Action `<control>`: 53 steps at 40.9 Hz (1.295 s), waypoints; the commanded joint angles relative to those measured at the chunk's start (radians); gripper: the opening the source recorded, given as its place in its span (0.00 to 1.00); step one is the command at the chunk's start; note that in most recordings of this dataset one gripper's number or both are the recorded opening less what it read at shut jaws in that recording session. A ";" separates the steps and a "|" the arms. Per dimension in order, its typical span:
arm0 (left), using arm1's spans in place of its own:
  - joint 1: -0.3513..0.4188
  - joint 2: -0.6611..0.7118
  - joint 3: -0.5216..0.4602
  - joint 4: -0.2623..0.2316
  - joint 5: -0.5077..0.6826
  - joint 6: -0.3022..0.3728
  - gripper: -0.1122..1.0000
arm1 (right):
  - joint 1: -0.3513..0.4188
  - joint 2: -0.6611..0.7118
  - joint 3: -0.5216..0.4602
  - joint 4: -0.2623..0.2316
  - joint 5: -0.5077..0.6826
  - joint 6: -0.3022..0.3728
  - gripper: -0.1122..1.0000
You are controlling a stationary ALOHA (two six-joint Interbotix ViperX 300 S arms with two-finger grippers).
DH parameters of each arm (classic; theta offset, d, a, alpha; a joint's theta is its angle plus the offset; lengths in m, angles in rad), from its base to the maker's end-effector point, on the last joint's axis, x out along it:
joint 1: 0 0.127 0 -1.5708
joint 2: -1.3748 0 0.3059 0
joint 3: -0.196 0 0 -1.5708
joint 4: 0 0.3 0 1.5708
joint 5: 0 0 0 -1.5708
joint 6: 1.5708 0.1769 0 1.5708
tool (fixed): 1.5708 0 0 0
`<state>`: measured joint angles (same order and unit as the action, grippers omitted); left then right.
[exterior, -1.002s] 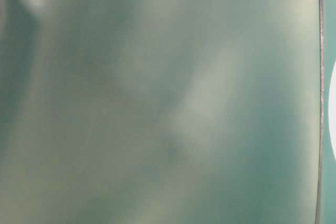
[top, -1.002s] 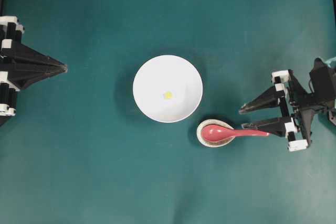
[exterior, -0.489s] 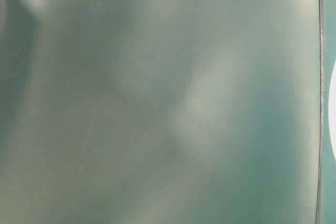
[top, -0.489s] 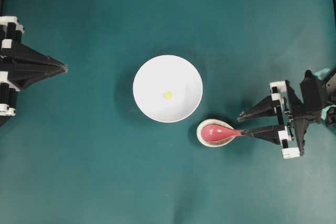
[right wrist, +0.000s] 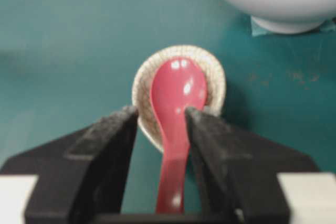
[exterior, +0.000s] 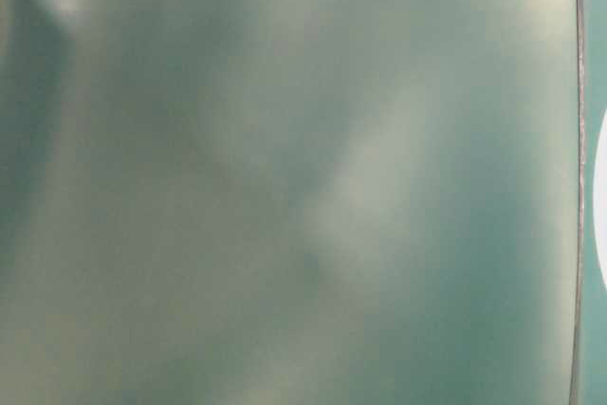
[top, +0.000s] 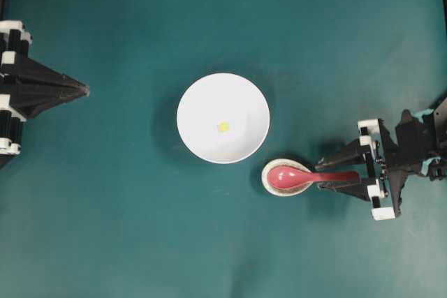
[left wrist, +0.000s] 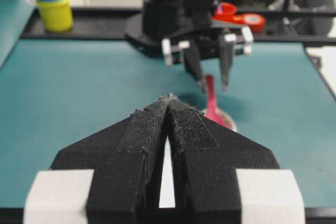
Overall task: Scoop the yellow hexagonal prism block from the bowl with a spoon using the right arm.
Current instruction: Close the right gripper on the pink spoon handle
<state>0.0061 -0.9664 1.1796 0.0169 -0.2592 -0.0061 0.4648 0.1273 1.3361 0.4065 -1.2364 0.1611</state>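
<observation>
Straddling the pink-red spoon's (top: 307, 176) handle, my right gripper (top: 320, 175) stands wide open, one finger on each side of it, gripping nothing. The spoon's scoop rests in the small speckled dish (top: 271, 185), just beside the white bowl (top: 202, 95). Inside that bowl lies the yellow hexagonal prism block (top: 223, 126), near its centre. My left gripper (top: 85, 90) is closed, empty, well apart at the table's left edge.

Probably a robot lab, teal bench mat (top: 126, 228), second mounted arm (left wrist: 184, 9)

Black arms, white-blocked hands
</observation>
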 commanded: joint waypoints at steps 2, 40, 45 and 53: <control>0.000 0.009 -0.028 0.002 -0.012 -0.005 0.09 | 0.009 0.018 -0.006 0.008 -0.026 -0.002 0.54; 0.000 0.009 -0.028 0.002 -0.014 -0.005 0.09 | 0.026 0.077 -0.003 0.020 -0.015 -0.048 0.54; 0.000 0.009 -0.028 0.002 -0.014 -0.005 0.09 | 0.026 0.078 -0.005 0.020 -0.005 -0.049 0.53; 0.002 0.009 -0.028 0.002 -0.012 -0.005 0.09 | 0.028 0.078 -0.009 0.021 0.015 -0.049 0.53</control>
<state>0.0061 -0.9649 1.1796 0.0153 -0.2592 -0.0107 0.4878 0.2132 1.3315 0.4234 -1.2210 0.1135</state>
